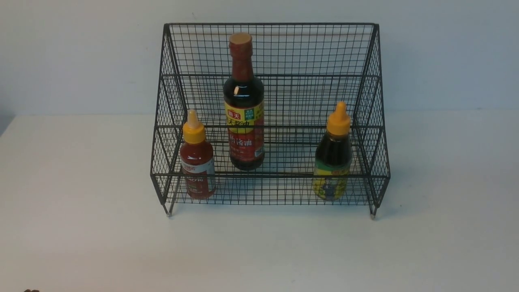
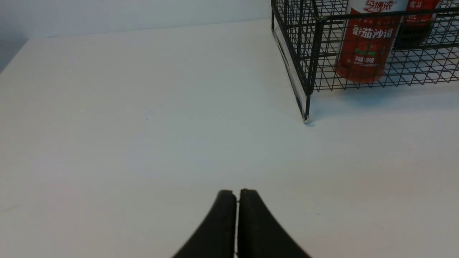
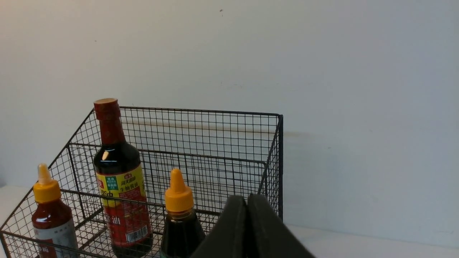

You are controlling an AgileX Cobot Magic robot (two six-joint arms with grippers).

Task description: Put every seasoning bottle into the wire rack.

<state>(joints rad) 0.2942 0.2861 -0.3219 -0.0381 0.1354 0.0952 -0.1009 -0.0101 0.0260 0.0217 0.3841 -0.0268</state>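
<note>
The black wire rack (image 1: 269, 52) stands at the middle back of the white table. Inside it, the tall dark bottle (image 1: 243, 105) with a brown cap stands upright on the upper tier. On the lower tier the small red bottle (image 1: 197, 158) with a yellow nozzle is at the left and the small dark orange-nozzled bottle (image 1: 332, 156) at the right. Neither gripper shows in the front view. My left gripper (image 2: 238, 193) is shut and empty over bare table, short of the rack's (image 2: 310, 53) left front foot. My right gripper (image 3: 247, 199) is shut and empty, well in front of the rack.
A pale wall rises right behind the rack. The white tabletop (image 1: 81, 202) stretches out to the left, the right and in front of the rack. A small dark bit of the robot shows at the bottom left corner (image 1: 30, 290).
</note>
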